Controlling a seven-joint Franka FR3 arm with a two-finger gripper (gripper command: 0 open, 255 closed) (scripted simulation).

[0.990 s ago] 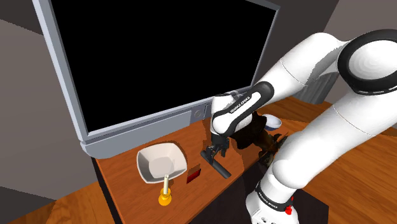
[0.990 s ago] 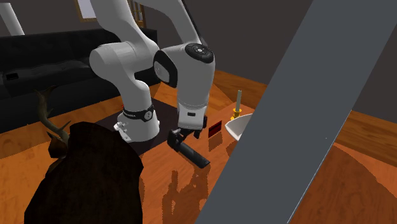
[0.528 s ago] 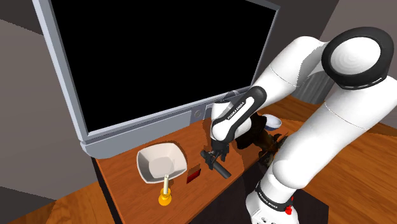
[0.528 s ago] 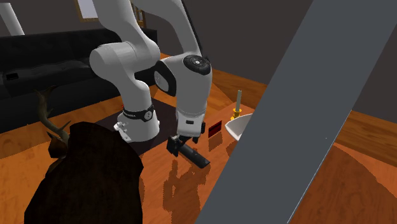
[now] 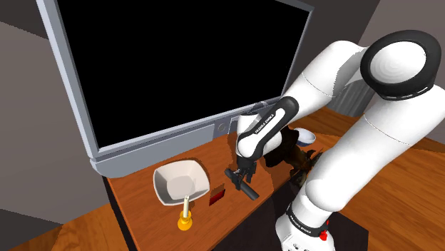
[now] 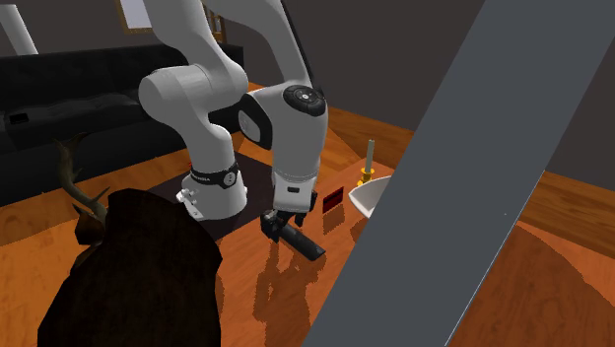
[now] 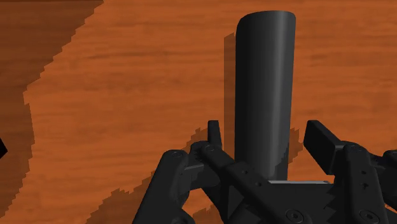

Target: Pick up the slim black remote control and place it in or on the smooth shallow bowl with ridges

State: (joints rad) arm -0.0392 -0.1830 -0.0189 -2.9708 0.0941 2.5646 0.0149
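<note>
The slim black remote [image 5: 247, 190] [image 6: 304, 244] lies flat on the orange wooden tabletop [image 5: 142, 192], just right of a dark red box in the shoulder view. My black gripper [image 5: 239, 177] [image 6: 275, 225] is down over the remote's near end. In the wrist view the remote [image 7: 264, 89] runs straight out between the fingers, and my gripper [image 7: 267, 141] straddles it with a narrow gap on each side. The remote rests on the wood. The white shallow bowl [image 5: 165, 187] [image 6: 367, 201] sits further along, to the shoulder view's left, empty.
A dark red box [image 5: 217, 195] [image 6: 334, 201] lies between remote and bowl. A yellow candlestick [image 5: 185, 215] [image 6: 368, 166] stands near the table's front edge. A big grey-framed screen [image 5: 153, 146] rises behind. A dark brown antlered figure [image 6: 128, 276] and a small white dish [image 5: 307, 133] sit near the stand.
The arm dropped the gripper down onto the remote's near end, then held still. The fingers have drawn in from wide apart toward the remote's sides. The remote has not moved.
</note>
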